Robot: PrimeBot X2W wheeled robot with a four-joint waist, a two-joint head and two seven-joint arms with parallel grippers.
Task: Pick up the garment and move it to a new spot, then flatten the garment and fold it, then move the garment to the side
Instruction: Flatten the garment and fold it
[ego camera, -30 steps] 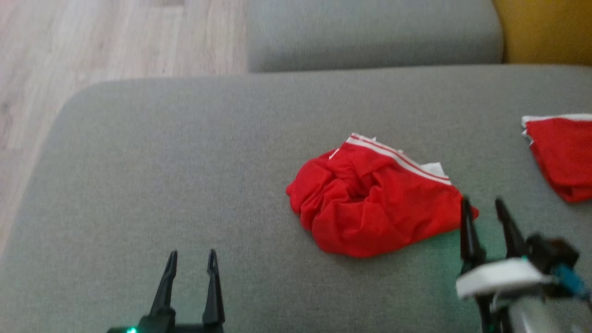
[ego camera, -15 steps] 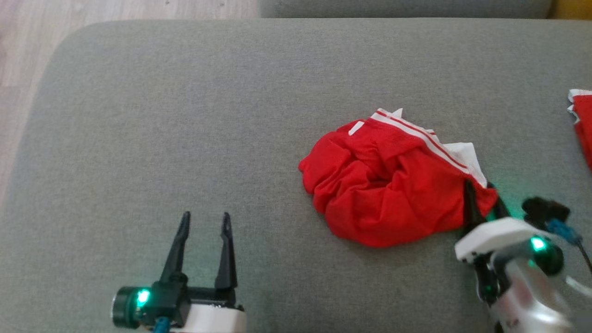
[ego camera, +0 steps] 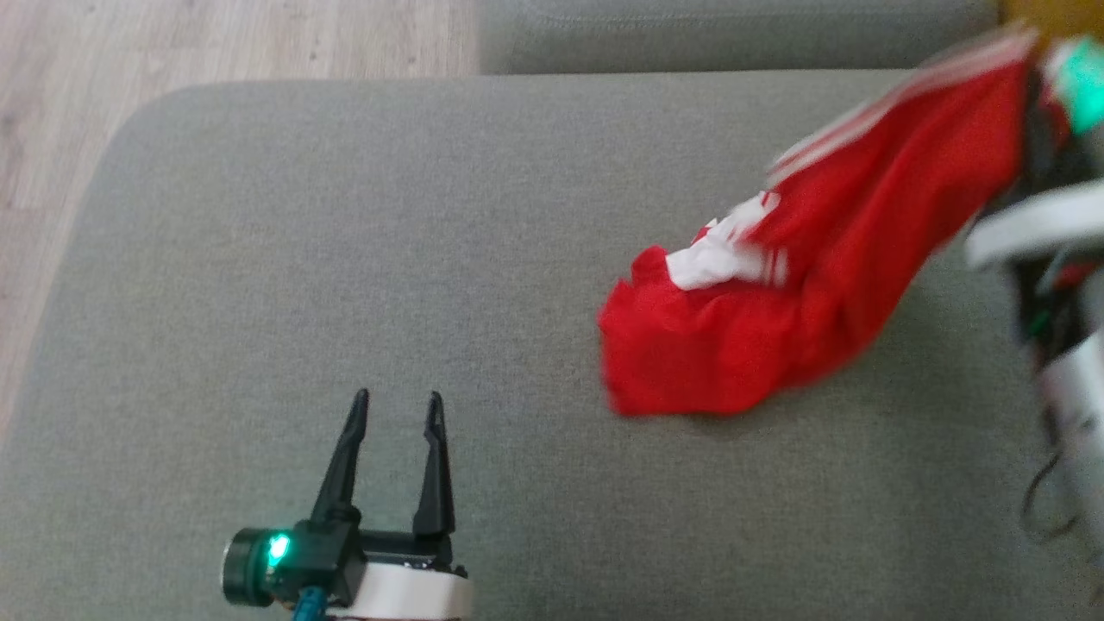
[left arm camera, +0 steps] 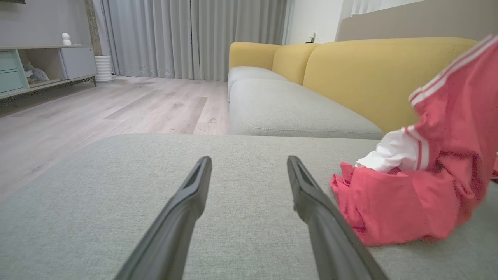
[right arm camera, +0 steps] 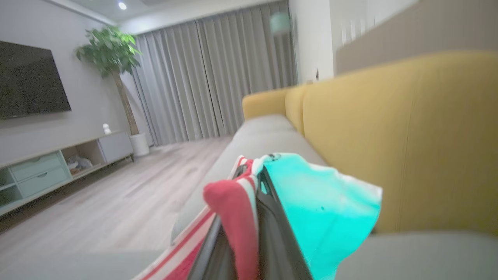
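One edge of the garment (ego camera: 776, 336) hung pinched in the right tool (right arm camera: 255, 175); the left tool (ego camera: 397, 401) stood spread. A higher lift, I judged, would stop it dragging.

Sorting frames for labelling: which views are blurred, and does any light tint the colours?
Head view: the garment is smeared toward the upper right, while the left gripper and grey cushion look crisp. Left wrist view: sharp throughout. Right wrist view: soft overall; the garment's white part beside the right gripper glows turquoise.
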